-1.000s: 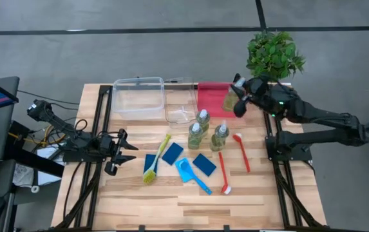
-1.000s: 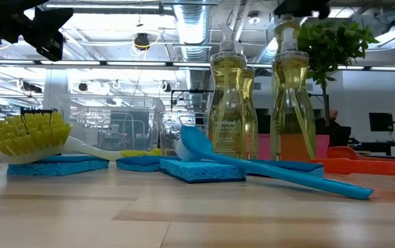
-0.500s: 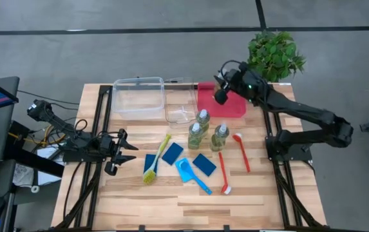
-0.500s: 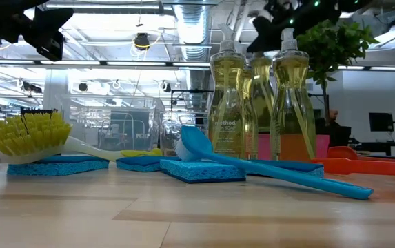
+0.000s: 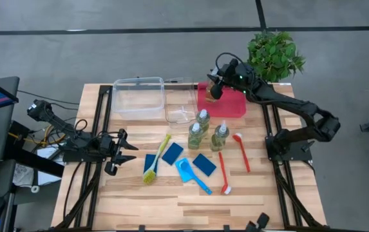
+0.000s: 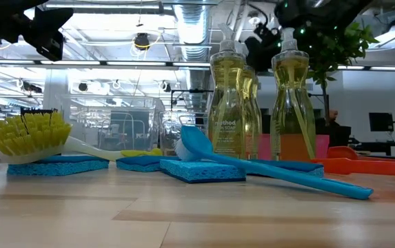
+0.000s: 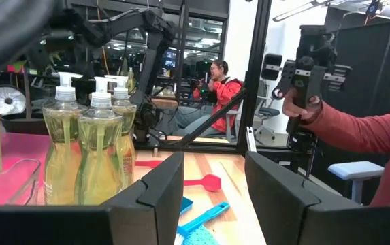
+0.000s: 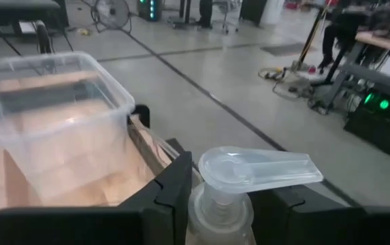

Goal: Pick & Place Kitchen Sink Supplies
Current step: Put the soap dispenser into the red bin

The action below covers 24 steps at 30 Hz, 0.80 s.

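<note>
My right gripper is over the far left corner of the red tray, shut on a clear pump bottle of yellow-green liquid. Three more pump bottles stand upright mid-table. Near them lie flat blue sponges, a green brush with its head on a sponge, a blue brush and two red brushes. My left gripper waits open at the table's left side, touching nothing. My right gripper holds the pump bottle by its neck, just under the pump head, pinched between the two fingers. The bottle stays upright below the fingers, above the tray's far left corner. Its base is hidden, so I cannot tell if it rests on the tray.
A large clear bin and a smaller clear bin sit along the far edge, left of the tray. A potted plant stands at the far right corner. People show beyond the table. Bare wood lies along the near edge.
My right gripper has carried the pump bottle from over the tray's right part toward the table's left and far edge, ending over the tray's far left corner. It has stayed shut on the bottle. Everything on the table has kept its place.
</note>
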Available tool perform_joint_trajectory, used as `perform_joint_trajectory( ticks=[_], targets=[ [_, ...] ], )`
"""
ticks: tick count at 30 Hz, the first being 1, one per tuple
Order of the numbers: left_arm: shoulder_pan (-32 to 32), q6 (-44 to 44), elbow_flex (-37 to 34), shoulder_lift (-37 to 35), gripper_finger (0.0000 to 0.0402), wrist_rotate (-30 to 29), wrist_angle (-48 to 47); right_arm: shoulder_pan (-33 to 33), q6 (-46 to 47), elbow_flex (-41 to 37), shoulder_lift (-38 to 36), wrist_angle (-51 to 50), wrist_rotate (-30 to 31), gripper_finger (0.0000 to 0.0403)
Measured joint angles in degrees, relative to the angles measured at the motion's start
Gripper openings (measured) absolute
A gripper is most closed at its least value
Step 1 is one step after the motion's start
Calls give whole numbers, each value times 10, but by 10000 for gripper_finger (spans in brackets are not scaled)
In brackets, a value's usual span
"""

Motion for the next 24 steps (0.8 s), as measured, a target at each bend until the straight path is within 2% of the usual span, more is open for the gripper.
perform_joint_trajectory(
  ticks=[10,17,24],
  targets=[
    [0,0,0,0,158,0,0,-40,-1,0,51,20,-48,102],
    [0,0,0,0,158,0,0,-47,-1,0,60,24,-54,128],
    [0,0,0,0,158,0,0,-42,-1,0,60,23,-59,135]
  ],
)
